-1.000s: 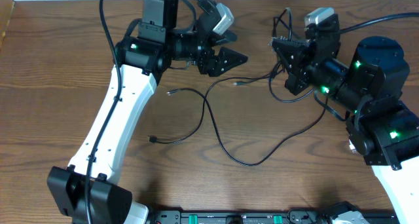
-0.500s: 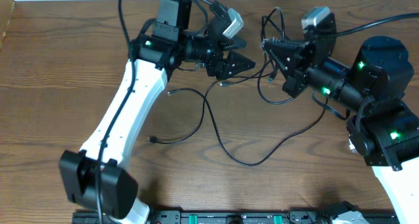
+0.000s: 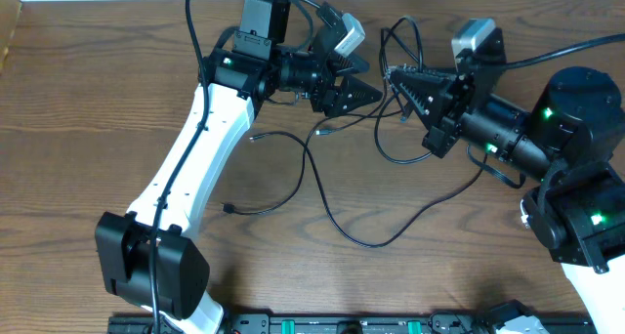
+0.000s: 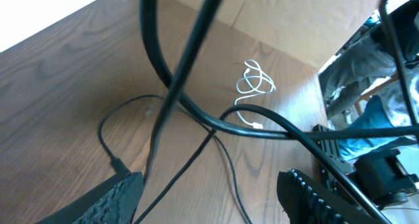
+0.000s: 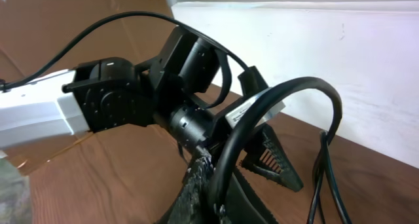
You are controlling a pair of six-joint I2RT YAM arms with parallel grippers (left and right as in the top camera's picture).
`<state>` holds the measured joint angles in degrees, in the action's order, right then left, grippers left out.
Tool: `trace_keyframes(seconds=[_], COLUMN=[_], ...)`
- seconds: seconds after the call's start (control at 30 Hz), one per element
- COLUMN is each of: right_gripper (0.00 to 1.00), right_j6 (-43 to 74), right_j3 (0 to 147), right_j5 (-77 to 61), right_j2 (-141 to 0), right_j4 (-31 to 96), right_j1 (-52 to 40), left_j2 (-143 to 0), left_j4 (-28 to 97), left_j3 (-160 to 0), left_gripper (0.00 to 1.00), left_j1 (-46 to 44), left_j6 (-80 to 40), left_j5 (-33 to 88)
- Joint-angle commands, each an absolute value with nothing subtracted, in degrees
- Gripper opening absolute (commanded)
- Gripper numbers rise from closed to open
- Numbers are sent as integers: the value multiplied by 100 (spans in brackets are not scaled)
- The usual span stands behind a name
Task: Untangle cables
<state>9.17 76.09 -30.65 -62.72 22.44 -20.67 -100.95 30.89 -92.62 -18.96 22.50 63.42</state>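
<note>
Cables point(image 3: 363, 244), black, lie partly in loose curves on the wooden surface point(image 3: 78, 100), on the arm-base side of the right gripper point(image 3: 395, 77). They partly rise in a loop to that gripper, whose jaws are closed together on one black strand. The left gripper point(image 3: 369, 85) hangs just beside the right gripper, jaws apart. In its wrist view black strands cross between its fingers point(image 4: 118, 194), though contact cannot be judged. A white cable point(image 4: 256, 85), seen only in that wrist view, lies coiled on the surface.
</note>
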Motion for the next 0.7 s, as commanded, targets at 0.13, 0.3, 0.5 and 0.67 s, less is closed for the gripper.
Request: trace_keyframes(seconds=[0.13, 0.3, 0.5, 0.67], right_gripper=[1, 1, 1, 1], right_j6=[810, 729, 676, 676], right_j3=[7607, 7607, 7607, 7607], right_j5=[-2600, -2189, -2167, -2134], right_j2=[-6222, -6226, -6342, -6571], right_j4=[2338, 2425, 2403, 2344], right_j1=[-2110, -2104, -2106, -2108], left_j2=[-10084, -10082, -10082, -10082], left_j4=[3074, 3076, 3068, 2987], left_j3=[-9386, -9386, -9386, -9386], left_gripper=[71, 75, 79, 82], left_j1=[-1900, -1900, -1911, -1975], left_j6=[2259, 2215, 2220, 2217], left_j5=[6731, 6888, 7642, 8001])
